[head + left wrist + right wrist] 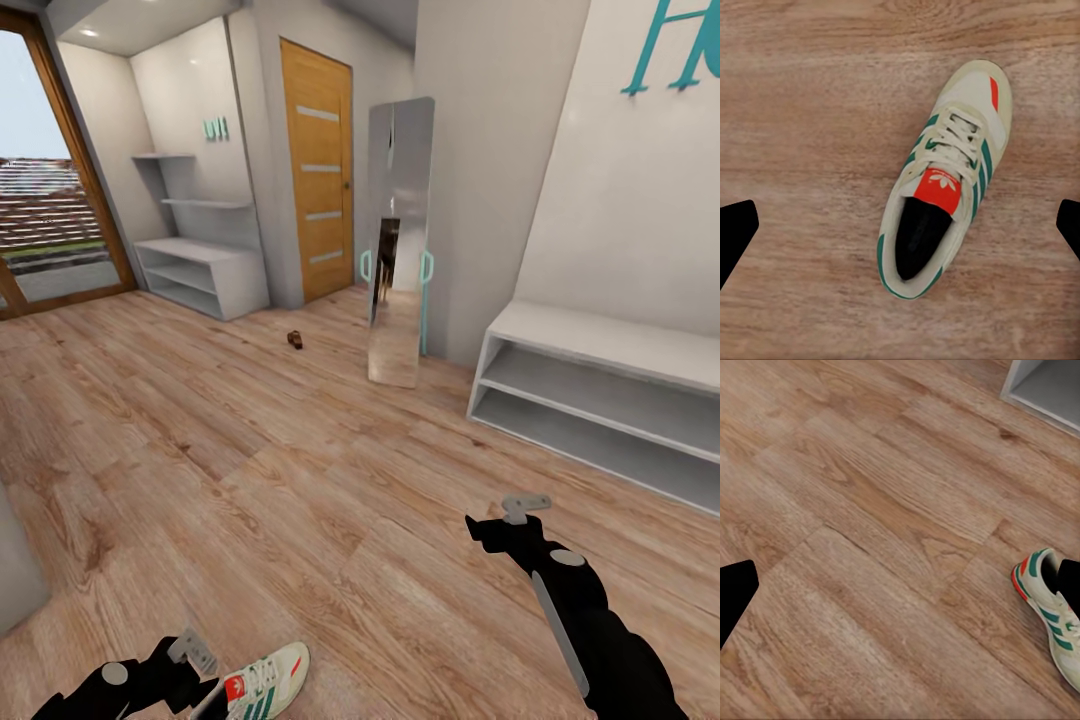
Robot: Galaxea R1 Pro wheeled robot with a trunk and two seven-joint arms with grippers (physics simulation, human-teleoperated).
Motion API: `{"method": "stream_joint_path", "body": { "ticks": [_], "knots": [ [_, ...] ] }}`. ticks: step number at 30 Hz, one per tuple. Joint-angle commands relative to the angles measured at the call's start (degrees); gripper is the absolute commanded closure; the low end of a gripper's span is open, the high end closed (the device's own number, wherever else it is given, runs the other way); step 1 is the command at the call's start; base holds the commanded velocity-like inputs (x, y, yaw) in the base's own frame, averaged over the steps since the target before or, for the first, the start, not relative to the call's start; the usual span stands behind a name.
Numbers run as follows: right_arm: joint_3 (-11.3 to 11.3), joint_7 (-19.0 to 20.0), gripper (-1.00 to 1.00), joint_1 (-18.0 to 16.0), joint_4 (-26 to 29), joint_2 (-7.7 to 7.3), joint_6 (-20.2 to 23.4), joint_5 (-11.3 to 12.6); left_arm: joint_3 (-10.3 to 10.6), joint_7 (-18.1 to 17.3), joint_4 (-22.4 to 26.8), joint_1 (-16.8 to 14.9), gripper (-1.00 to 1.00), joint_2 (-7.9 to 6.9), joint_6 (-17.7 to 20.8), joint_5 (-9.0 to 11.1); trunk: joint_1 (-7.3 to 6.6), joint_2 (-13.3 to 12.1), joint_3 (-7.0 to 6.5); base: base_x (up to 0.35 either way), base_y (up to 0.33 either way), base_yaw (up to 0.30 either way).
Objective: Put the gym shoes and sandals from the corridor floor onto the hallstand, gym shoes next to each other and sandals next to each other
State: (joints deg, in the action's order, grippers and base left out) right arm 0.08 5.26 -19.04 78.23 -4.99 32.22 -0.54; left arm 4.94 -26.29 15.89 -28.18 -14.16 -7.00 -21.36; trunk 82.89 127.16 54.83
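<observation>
A white gym shoe (268, 682) is seen lying on the corridor floor (250, 480) at the bottom edge of the head view, just right of the left gripper (195, 650). In the left wrist view the shoe (943, 180) lies between the widely parted fingertips (735, 229), untouched. The right gripper (520, 508), fingers likewise spread, is held over bare planks at lower right, near the hallstand (600, 385).
</observation>
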Motion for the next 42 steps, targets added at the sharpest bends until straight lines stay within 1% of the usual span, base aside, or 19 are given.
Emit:
{"method": "stream_joint_path", "body": {
  "ticks": [1,30,40,42],
  "knots": [
    [0.0,0.2,-1.00,0.0,0.1,-0.02,0.3,-0.1,0.3,0.1,0.0,0.0,-1.00,-0.05,-0.4,-0.3,0.22,0.4,0.24,0.000,0.000,0.000],
    [0.0,0.2,-1.00,0.0,0.1,-0.02,0.3,-0.1,0.3,0.2,0.1,-0.1,-1.00,0.00,-0.4,-0.3,6.58,12.1,5.47,0.000,0.000,0.000],
    [0.0,0.2,-1.00,0.0,0.1,-0.02,0.3,-0.1,0.3,0.1,0.2,-0.8,-1.00,0.05,0.5,-0.4,8.78,16.1,7.27,0.000,0.000,0.000],
    [0.0,0.2,-1.00,0.0,0.1,-0.02,0.3,0.0,0.3,0.1,0.3,-0.9,-1.00,0.07,0.9,-0.5,8.83,16.1,7.71,0.000,0.000,0.000]
  ]
}}
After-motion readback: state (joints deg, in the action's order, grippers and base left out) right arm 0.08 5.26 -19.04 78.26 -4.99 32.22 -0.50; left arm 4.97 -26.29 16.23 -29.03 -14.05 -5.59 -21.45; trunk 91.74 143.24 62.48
